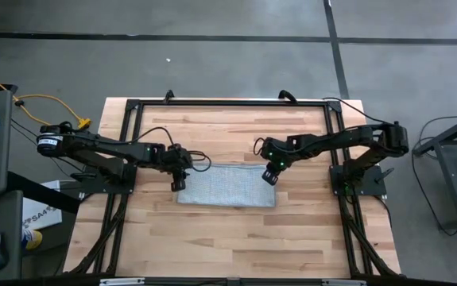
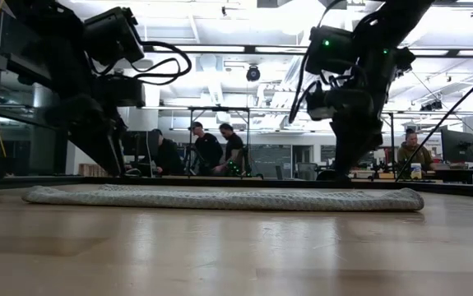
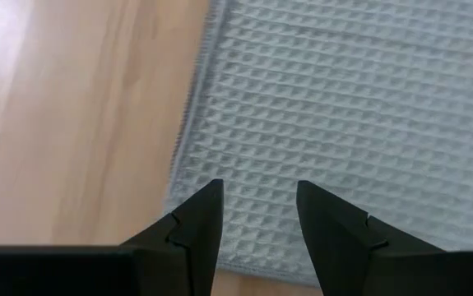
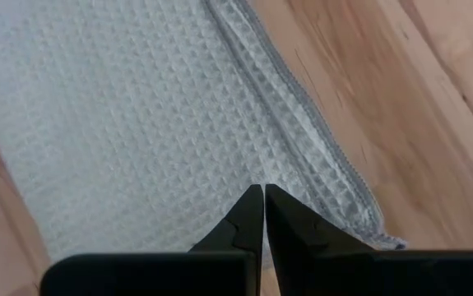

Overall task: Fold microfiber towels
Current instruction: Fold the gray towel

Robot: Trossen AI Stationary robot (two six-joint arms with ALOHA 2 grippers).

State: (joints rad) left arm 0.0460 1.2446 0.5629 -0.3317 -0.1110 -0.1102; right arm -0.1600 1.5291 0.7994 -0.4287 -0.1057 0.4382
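Towel (image 1: 226, 195) lies flat mid-table, already folded into long strip, doubled edge showing. Left pincer (image 1: 179, 180) above towel's left end, half open, holding nothing. Right pincer (image 1: 270, 174) above right end, closed, empty; likely readying next fold.

I see a light grey-white towel (image 1: 226, 195) with a fine waffle-grid weave, lying on my pale, streaky wood-grain table (image 1: 236, 238). Both arms look black; the right one (image 1: 331, 144) shows what seem green lights.
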